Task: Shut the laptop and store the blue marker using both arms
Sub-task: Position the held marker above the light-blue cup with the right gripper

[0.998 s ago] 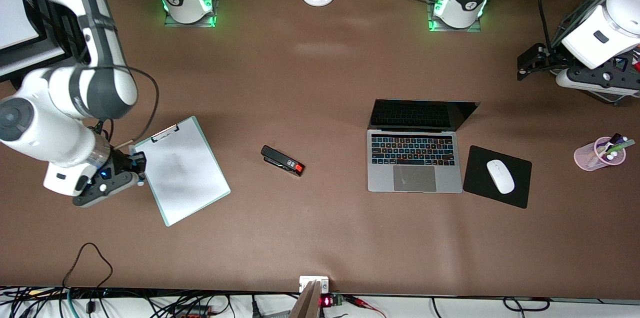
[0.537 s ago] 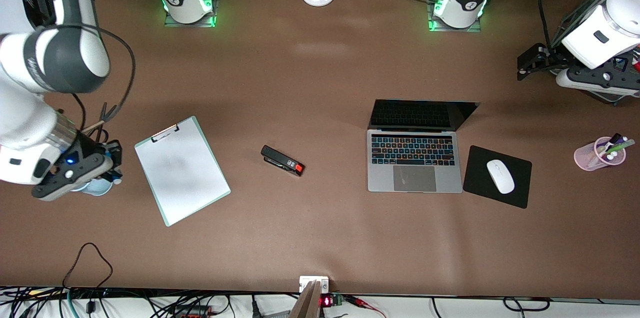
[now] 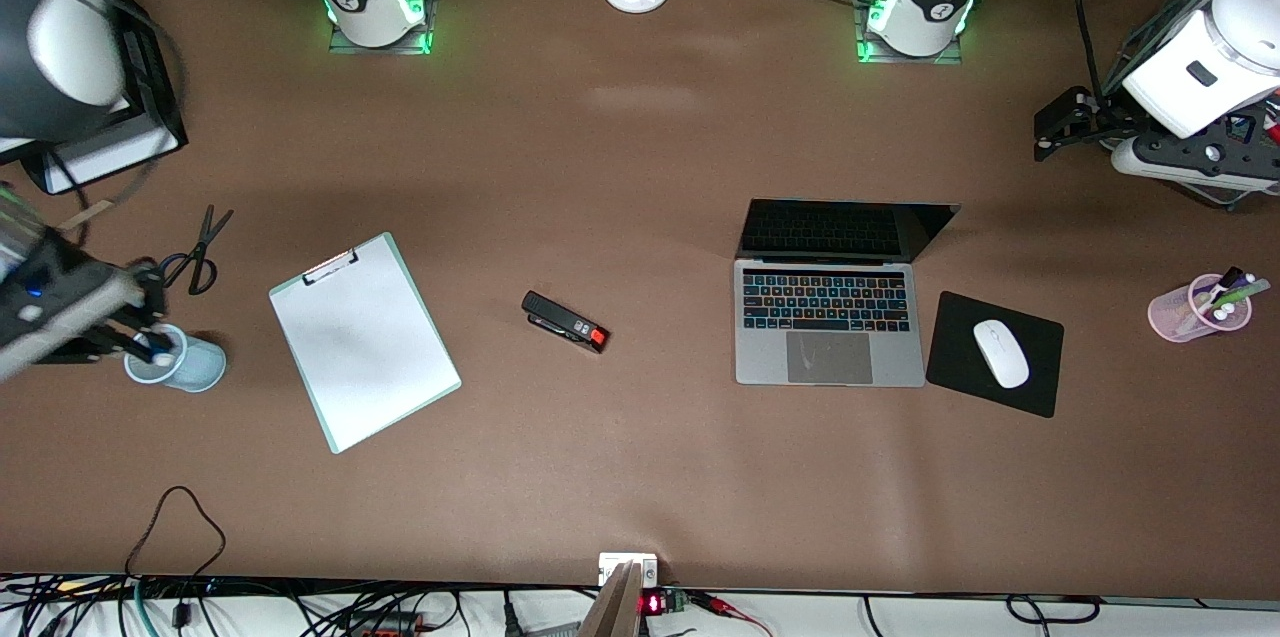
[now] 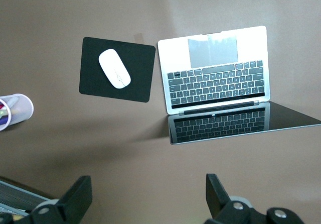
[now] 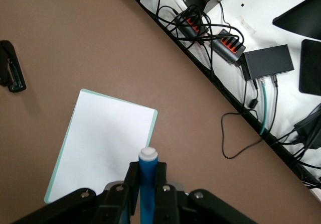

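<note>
- Over the blue cup (image 3: 178,364), the blue marker (image 5: 147,181) is clamped upright in the right pincer (image 3: 140,337).
- Open on the counter (image 3: 640,477), the laptop (image 3: 829,317) lies beside the mouse pad (image 3: 960,372); the left pincer (image 4: 145,196) hangs spread, waiting.

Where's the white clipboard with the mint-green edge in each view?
Front view: white clipboard with mint-green edge, toward the right arm's end of the table, beside the black stapler.
Left wrist view: not in it.
Right wrist view: clipboard, past the held blue marker.
Shared landmark: the stapler.
</note>
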